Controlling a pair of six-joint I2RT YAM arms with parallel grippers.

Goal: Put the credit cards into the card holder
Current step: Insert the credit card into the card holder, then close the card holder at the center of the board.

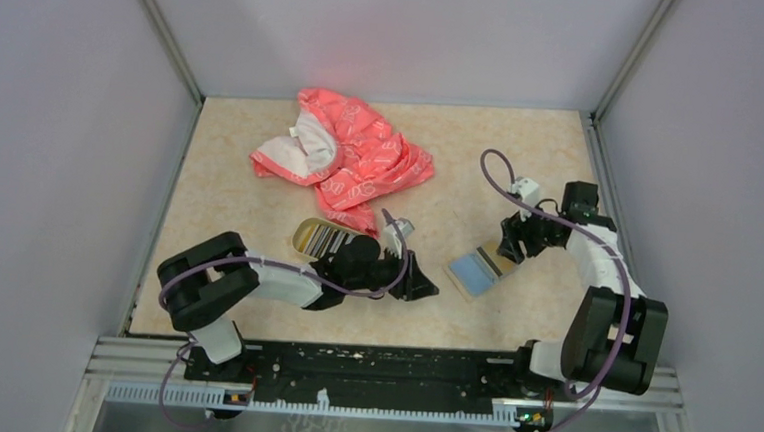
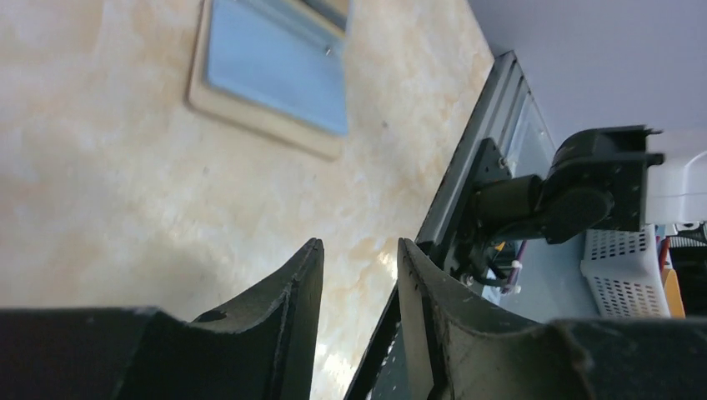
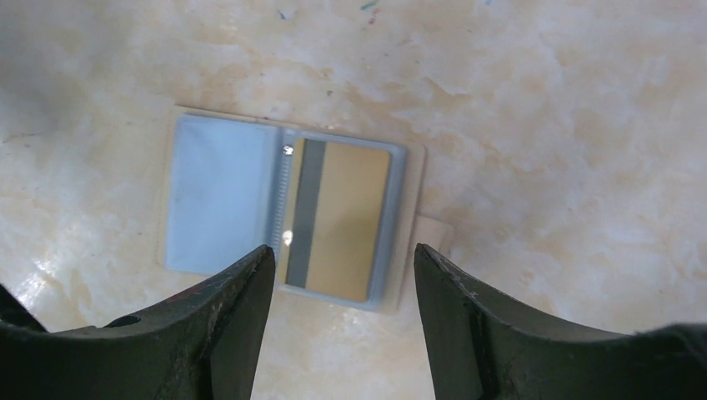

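- Card holder [image 3: 217, 200] lies open mid-frame, pockets up for loading; my right gripper [image 3: 338, 275] hovers above it, jaws spread, empty.
- Tan card [image 3: 346, 217] sits in its right pocket.
- Left gripper [image 2: 358, 267]: narrow gap, nothing held.
- Other credit cards [image 1: 331, 241] lie in the dish [image 1: 304, 233], left of centre.

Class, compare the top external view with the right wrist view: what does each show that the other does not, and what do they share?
Only top external: the cloth, the dish holding striped cards, and the left gripper. Only right wrist: the holder's side tab. Both: the right gripper, and the open holder with a gold card on it.
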